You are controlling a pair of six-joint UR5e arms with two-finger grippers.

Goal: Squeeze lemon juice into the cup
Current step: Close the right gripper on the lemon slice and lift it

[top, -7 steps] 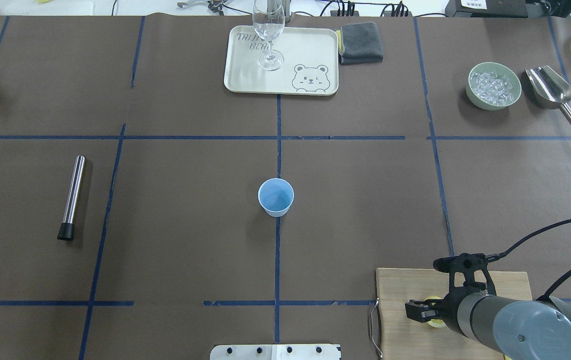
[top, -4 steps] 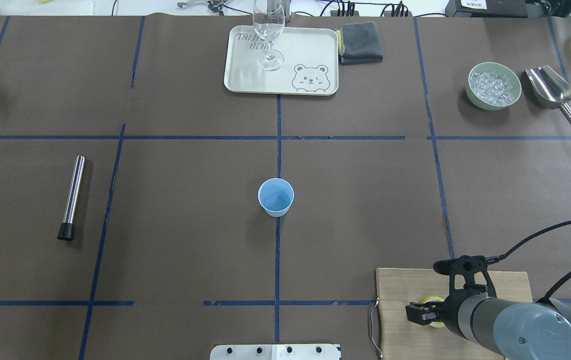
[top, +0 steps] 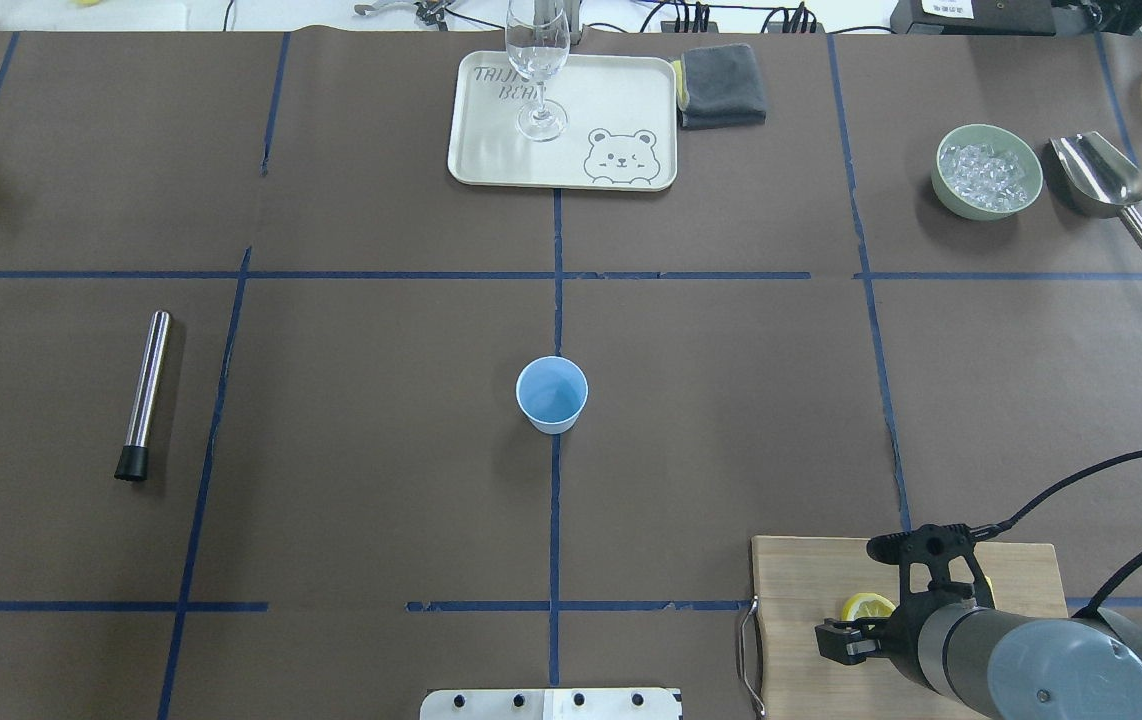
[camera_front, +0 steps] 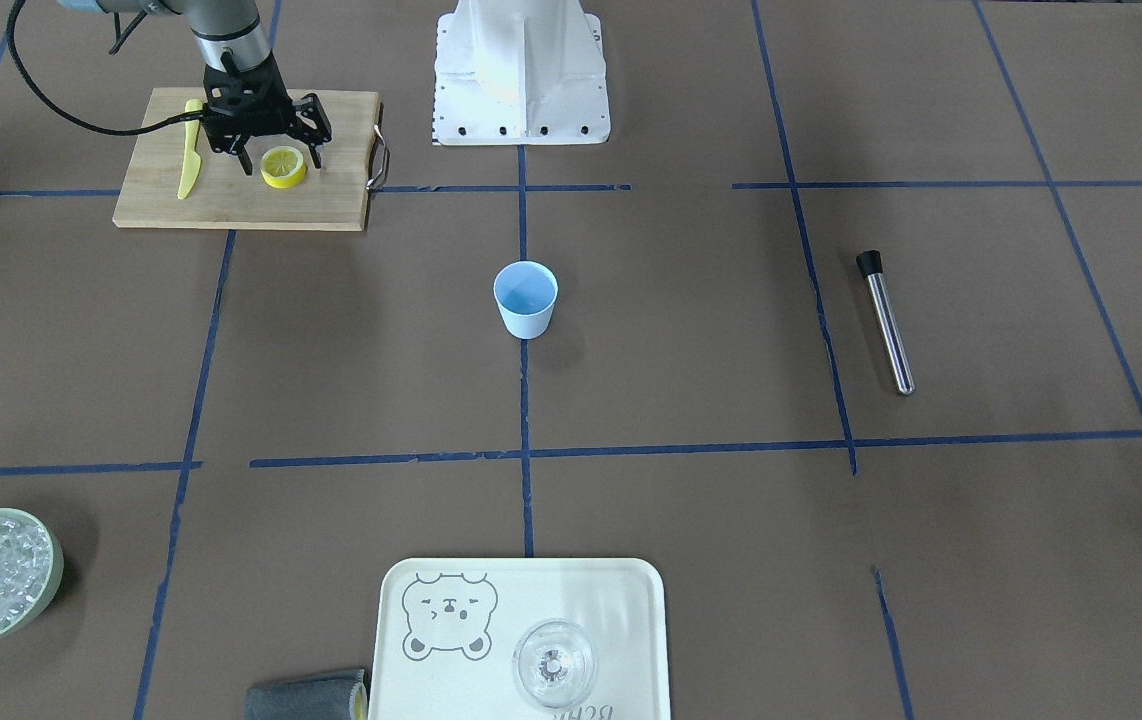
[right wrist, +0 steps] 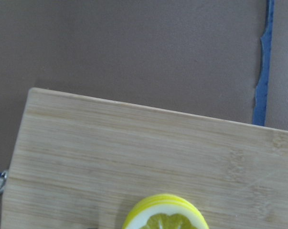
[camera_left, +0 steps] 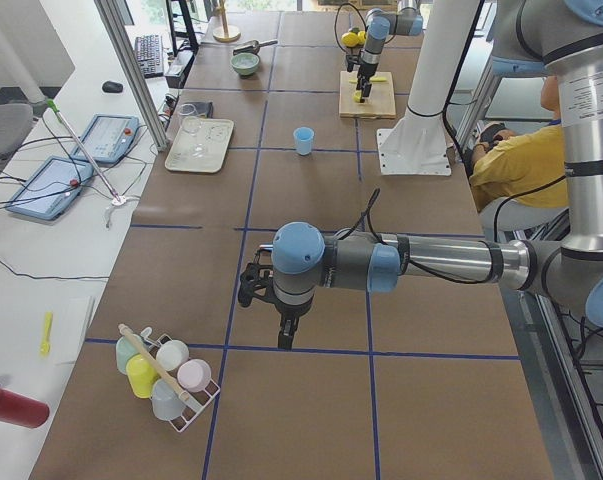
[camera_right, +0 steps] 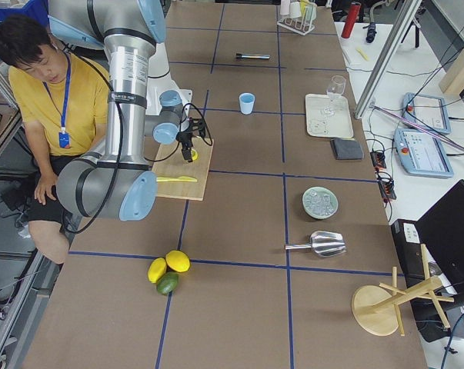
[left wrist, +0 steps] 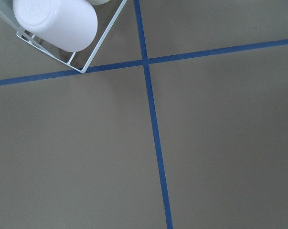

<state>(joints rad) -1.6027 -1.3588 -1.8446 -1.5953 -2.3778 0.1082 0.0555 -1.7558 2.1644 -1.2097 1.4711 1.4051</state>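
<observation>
The lemon point(camera_front: 283, 167) lies cut face up on the wooden cutting board point(camera_front: 241, 207); it also shows in the overhead view point(top: 865, 606) and at the bottom edge of the right wrist view point(right wrist: 165, 213). My right gripper point(camera_front: 280, 158) points down just over it, open, with one finger on each side and nothing held. The light-blue cup point(top: 551, 394) stands upright and empty at the table's middle, far from the board. My left gripper point(camera_left: 284, 338) hangs over bare table at the left end; I cannot tell whether it is open or shut.
A yellow toy knife point(camera_front: 189, 150) lies on the board beside the gripper. At the far side are a tray point(top: 571, 160) with a clear glass point(top: 538, 60), a grey cloth point(top: 723, 85), an ice bowl point(top: 988, 170) and a scoop point(top: 1101, 175). A metal tube point(top: 144, 395) lies left.
My right gripper has drawn back toward the robot's side of the board, so more of the lemon shows beyond it. The lemon and cup have not moved.
</observation>
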